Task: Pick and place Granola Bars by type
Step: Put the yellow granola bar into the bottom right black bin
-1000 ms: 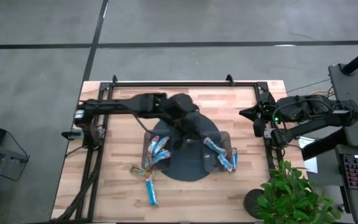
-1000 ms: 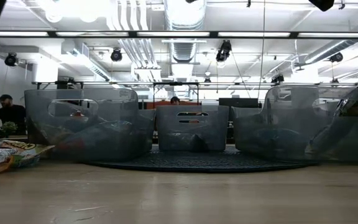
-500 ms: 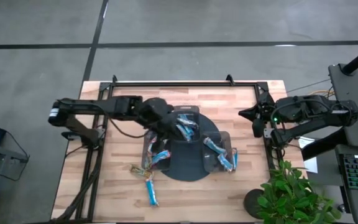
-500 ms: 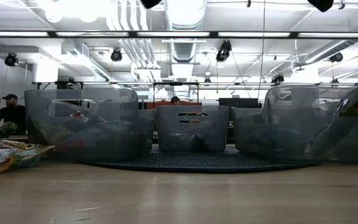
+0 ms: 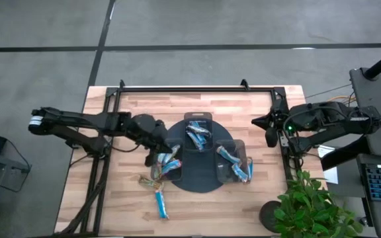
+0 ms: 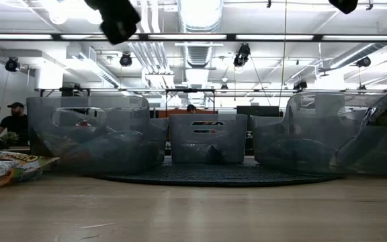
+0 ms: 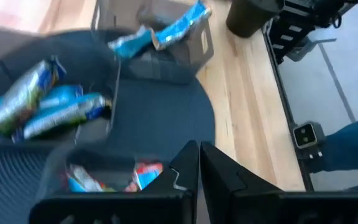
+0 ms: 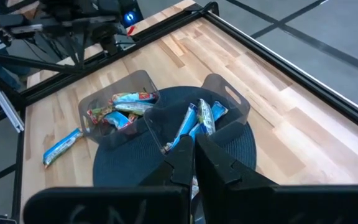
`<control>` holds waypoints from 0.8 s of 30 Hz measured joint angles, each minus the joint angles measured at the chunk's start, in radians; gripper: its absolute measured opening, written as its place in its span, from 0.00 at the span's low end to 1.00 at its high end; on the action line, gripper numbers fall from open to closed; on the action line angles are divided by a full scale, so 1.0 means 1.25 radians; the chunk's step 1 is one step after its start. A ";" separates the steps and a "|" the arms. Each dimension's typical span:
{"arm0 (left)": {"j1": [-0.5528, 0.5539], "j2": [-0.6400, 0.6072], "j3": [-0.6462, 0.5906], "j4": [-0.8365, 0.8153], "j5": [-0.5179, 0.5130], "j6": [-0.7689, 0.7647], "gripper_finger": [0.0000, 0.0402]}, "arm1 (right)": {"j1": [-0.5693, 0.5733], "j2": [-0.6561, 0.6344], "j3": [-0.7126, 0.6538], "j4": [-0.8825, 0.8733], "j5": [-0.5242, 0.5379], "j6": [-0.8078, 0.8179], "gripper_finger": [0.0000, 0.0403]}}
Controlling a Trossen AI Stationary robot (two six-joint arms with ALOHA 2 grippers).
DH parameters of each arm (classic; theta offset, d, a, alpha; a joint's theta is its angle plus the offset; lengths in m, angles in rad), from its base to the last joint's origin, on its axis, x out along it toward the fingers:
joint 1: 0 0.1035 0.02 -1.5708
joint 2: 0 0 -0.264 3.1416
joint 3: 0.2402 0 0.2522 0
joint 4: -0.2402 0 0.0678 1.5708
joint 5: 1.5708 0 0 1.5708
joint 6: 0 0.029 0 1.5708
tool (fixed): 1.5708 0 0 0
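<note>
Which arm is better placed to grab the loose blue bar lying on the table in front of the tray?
Left. Its pincer sits shut on the same side as the loose bar; the right pincer waits shut at the table's far right edge.

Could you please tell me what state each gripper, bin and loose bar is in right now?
left gripper: jaws shut, empty, beside the tray.
right gripper: jaws shut, empty, at the table's right edge.
clear bins: upright, holding bars.
loose blue bar: lying flat on the table.
</note>
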State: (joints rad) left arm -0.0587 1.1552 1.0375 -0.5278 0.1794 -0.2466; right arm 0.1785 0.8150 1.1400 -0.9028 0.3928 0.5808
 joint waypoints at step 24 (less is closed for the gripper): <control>-0.105 -0.142 -0.009 -0.189 -0.023 -0.060 0.00 | 0.000 0.005 0.000 0.003 -0.002 0.002 0.02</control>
State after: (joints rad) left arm -0.1894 0.9771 1.0267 -0.7643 0.1501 -0.3214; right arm 0.1785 0.8207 1.1400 -0.8993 0.3905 0.5831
